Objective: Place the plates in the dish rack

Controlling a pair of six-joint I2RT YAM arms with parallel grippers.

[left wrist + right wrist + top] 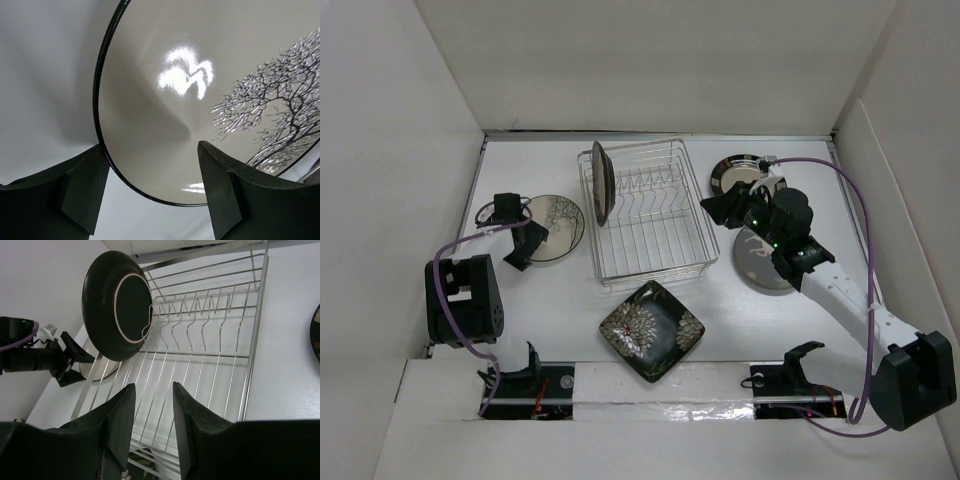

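On the white worktop [550,320], at 9 o'clock from the dish rack [650,235], we see the cream round plate [560,222] with the dark branch pattern lying flat. The left gripper [533,238] sits low at its 9 o'clock edge. In the left wrist view the left gripper [152,150] is released, with its fingers [85,185] spread wide. The cream round plate [165,125] has its dark rim running down between them, and we cannot tell whether either finger touches it.

The dish rack stands at the middle of the worktop toward 12 o'clock. A dark round plate [601,182] stands upright on edge at its 9 o'clock end. From the right wrist we see the back of this dark round plate [119,305], with a pale ring on it, leaning against the first tines of the dish rack [255,340]. The other slots hold nothing.

At 6 o'clock from the rack lies the black square plate [652,331] with the flower design, flat and turned cornerwise.

The right gripper [725,208] hangs over the rack's 3 o'clock rim. Close up, the right gripper [153,387] is partly parted with nothing between its fingers.

The black-rimmed round plate [735,172] lies at about 2 o'clock from the rack. The grey round plate [760,268] lies at about 4 o'clock, partly under the right arm.
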